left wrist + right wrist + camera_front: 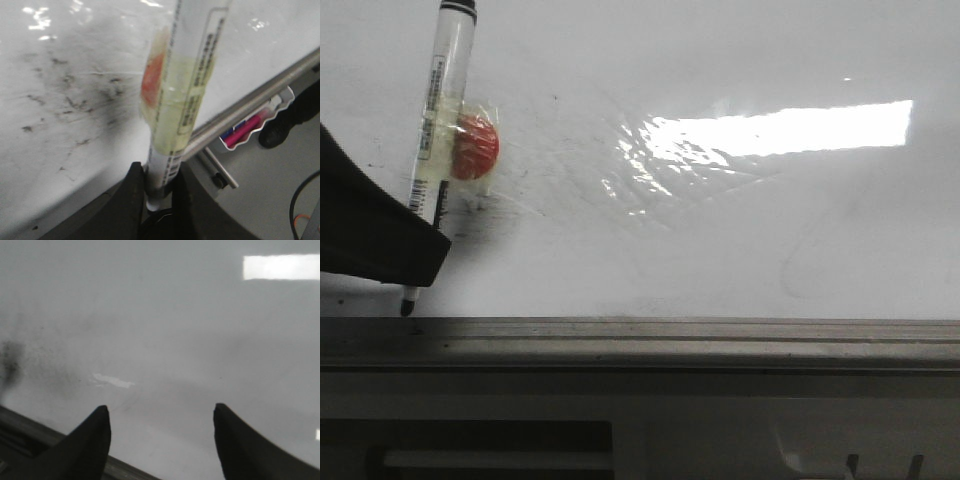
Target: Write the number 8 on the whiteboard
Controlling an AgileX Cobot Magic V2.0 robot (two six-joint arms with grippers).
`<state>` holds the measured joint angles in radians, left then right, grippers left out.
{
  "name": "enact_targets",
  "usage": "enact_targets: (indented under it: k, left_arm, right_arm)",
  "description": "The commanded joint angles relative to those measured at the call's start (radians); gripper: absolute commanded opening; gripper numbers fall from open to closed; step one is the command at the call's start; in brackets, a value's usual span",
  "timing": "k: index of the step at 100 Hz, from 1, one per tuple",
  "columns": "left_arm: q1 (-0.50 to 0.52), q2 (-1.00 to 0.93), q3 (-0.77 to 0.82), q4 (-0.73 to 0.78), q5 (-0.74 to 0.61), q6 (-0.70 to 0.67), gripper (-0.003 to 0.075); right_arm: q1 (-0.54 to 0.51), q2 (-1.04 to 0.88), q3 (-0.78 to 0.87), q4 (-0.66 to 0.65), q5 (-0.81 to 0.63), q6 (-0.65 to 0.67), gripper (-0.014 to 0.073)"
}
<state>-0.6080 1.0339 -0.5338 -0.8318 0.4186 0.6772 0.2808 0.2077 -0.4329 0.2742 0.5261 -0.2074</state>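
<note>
Clear tray: a transparent plastic holder with a wavy edge (274, 111) hangs below the grey metal ledge, seen only in the left wrist view.
Tray contents: pink and purple markers (243, 131) lie inside it.
Cable: a dark cable with an orange section (299, 220) lies on the grey floor (260, 195).

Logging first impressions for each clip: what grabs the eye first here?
The marker taped with a red patch, clamped in the left gripper at the whiteboard's left, its tip down near the grey ledge. Next, bright rectangular glare at upper right. The right gripper hangs open, and no 8 is visible yet.
</note>
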Motion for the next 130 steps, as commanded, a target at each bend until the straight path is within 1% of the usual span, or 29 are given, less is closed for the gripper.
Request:
enact_targets:
  k: [1, 6, 12, 23, 36, 51, 60, 65, 78, 90, 101, 106, 117, 130]
  left_arm:
    - [-0.001, -0.039, -0.026, -0.023, 0.04, 0.122, -0.002]
    - [-0.001, -0.046, -0.026, -0.023, 0.085, 0.184, -0.002]
    - [-0.001, -0.053, -0.026, -0.023, 0.129, 0.252, -0.002]
    - [-0.001, -0.054, -0.037, -0.031, 0.203, 0.331, -0.002]
    - [-0.001, -0.054, -0.067, -0.043, 0.231, 0.409, -0.002]
    - [-0.001, -0.054, -0.095, -0.043, 0.243, 0.452, -0.002]
    - [-0.001, -0.054, -0.104, -0.043, 0.248, 0.469, -0.002]
    - [-0.001, -0.054, -0.104, -0.043, 0.253, 0.496, -0.002]
    - [-0.001, -0.054, -0.104, -0.043, 0.285, 0.619, -0.002]
    - [-0.001, -0.054, -0.104, -0.043, 0.287, 0.729, -0.002]
    - [-0.001, -0.052, -0.104, -0.045, 0.287, 0.807, -0.002]
    - [-0.001, -0.052, -0.104, -0.045, 0.281, 0.827, -0.002]
    - [-0.001, -0.05, -0.104, -0.047, 0.266, 0.825, -0.002]
    - [-0.001, -0.05, -0.104, -0.047, 0.266, 0.839, -0.002]
  right_arm:
    - [0.062, 0.048, -0.034, 0.029, -0.068, -0.022, 0.0398]
    - [0.1, 0.071, -0.036, 0.037, -0.068, -0.034, 0.0398]
    - [0.144, 0.105, -0.038, 0.069, -0.068, -0.084, 0.0398]
    - [0.243, 0.178, -0.063, 0.111, -0.059, -0.164, 0.0398]
    - [0.361, 0.276, -0.122, 0.113, -0.054, -0.194, 0.0398]
    - [0.464, 0.365, -0.164, 0.111, -0.09, -0.196, 0.0398]
    - [0.491, 0.41, -0.174, 0.111, -0.103, -0.205, 0.0398]
    - [0.499, 0.435, -0.177, 0.111, -0.109, -0.235, 0.0398]
    - [0.522, 0.471, -0.182, 0.111, -0.127, -0.306, 0.0398]
    - [0.555, 0.501, -0.206, 0.111, -0.134, -0.366, 0.0398]
    - [0.595, 0.533, -0.227, 0.111, -0.154, -0.393, 0.0398]
    - [0.621, 0.553, -0.238, 0.111, -0.156, -0.409, 0.0398]
    - [0.677, 0.597, -0.257, 0.111, -0.168, -0.434, 0.0398]
    - [0.745, 0.648, -0.259, 0.111, -0.224, -0.455, 0.0398]
